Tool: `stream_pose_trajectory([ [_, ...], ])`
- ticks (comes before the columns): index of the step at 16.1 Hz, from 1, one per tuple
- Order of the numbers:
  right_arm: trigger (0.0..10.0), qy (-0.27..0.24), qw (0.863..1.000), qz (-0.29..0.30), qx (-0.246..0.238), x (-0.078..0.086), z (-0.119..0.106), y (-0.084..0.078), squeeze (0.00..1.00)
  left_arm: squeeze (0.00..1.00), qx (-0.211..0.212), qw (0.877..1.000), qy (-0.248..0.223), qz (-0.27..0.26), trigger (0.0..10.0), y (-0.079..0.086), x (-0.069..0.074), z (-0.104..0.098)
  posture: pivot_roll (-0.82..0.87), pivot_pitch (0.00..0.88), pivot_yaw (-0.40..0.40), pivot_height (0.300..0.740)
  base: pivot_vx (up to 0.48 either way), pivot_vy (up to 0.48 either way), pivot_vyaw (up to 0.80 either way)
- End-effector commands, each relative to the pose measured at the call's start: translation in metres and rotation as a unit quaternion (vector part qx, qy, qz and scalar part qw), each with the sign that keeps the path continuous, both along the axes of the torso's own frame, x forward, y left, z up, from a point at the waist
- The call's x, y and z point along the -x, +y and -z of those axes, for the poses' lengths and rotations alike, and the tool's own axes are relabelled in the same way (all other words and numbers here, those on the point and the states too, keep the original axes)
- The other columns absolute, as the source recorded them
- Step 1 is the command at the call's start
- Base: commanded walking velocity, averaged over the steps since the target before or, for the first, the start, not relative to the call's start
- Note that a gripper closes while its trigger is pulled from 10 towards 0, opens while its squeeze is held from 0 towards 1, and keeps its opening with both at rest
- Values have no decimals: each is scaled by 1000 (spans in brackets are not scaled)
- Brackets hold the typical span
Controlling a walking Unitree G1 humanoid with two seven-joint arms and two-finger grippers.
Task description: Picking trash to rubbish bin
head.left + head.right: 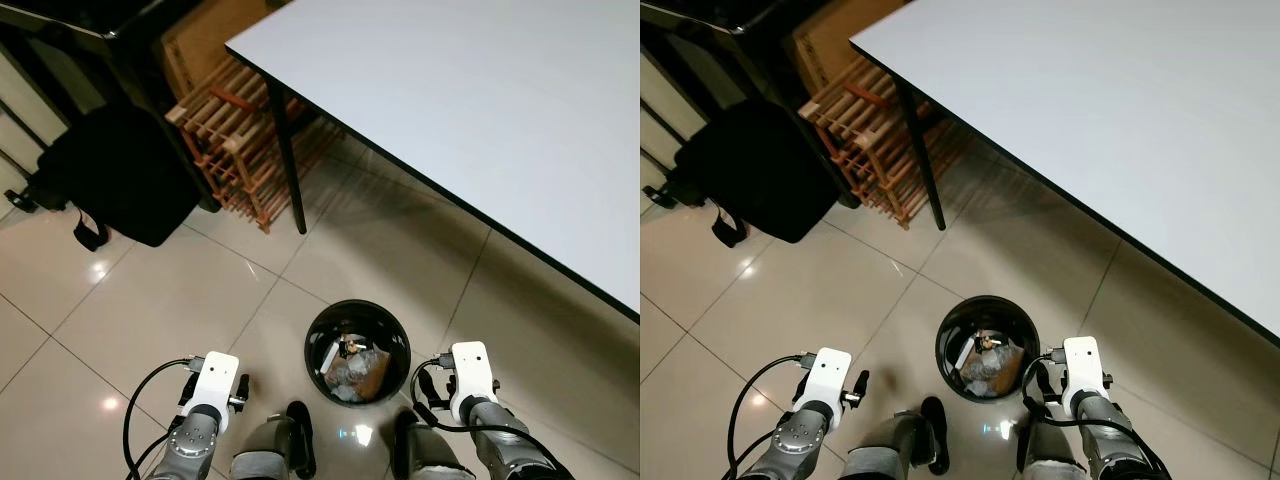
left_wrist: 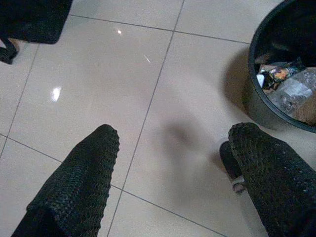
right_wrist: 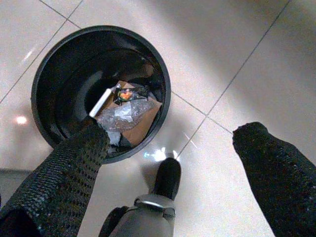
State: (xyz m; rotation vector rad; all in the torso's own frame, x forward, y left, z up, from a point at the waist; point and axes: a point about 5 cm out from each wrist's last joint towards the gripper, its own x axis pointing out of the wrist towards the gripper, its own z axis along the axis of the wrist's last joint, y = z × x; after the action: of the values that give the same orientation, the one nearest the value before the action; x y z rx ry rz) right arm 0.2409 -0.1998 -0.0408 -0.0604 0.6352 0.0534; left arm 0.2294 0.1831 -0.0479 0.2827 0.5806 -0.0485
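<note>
Standing over the bin (image 1: pixel 357 351) w/ both arms low, we judge we're between picks: nothing is held, and trash (image 3: pixel 126 111) already lies inside.

Left to right: a black soft bag (image 1: pixel 120 175) slumps on the floor (image 1: pixel 180 300), matte fabric w/ a strap loop. Beside it leans a slatted wooden rack (image 1: pixel 240 140), reddish-brown bars. Our left gripper (image 2: pixel 173 163) hangs over bare tile, its black knit-textured fingers spread apart, empty. The floor is glossy pale tile w/ thin grout lines and light glints.

The bin sits centre, just ahead of our feet: round, black, smooth plastic, shiny inner wall. Inside we see a brown cardboard piece, crinkled clear plastic, a small printed wrapper and a white stick-like bit.

Our right gripper (image 3: pixel 173 158) hovers just beside the bin's rim, fingers wide open, also empty.

Above right runs the desk (image 1: pixel 480 110): flat white top, dark edge band, thin black leg.

Next move, as we judge it: no loose trash shows on floor or desk, so we'd need to turn and search for more before any grasp.
</note>
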Motion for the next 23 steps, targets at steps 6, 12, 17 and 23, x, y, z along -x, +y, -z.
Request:
stream_pose_trajectory([
  [6, 10000, 3, 1000, 13, -8, 1, 2, 0, 0, 0, -13, 1000, 13, -22, 10000, 6, 4, 3, 60, 245, 99, 740, 0, 0, 0],
  [12, 10000, 5, 1000, 28, -12, 5, 4, -2, 0, 0, -9, 999, 19, -24, 10000, 4, 7, 6, 63, 265, 98, 740, 0, 0, 0],
  [17, 10000, 13, 999, 46, -16, 11, 7, -10, 0, 0, -10, 999, 18, -29, 10000, 8, 9, 6, 62, 277, 98, 740, 0, 0, 0],
  [23, 10000, 15, 999, 43, -20, 14, 9, -9, 0, 0, -8, 999, 17, -32, 10000, 9, 10, 6, 62, 280, 95, 740, 0, 0, 0],
])
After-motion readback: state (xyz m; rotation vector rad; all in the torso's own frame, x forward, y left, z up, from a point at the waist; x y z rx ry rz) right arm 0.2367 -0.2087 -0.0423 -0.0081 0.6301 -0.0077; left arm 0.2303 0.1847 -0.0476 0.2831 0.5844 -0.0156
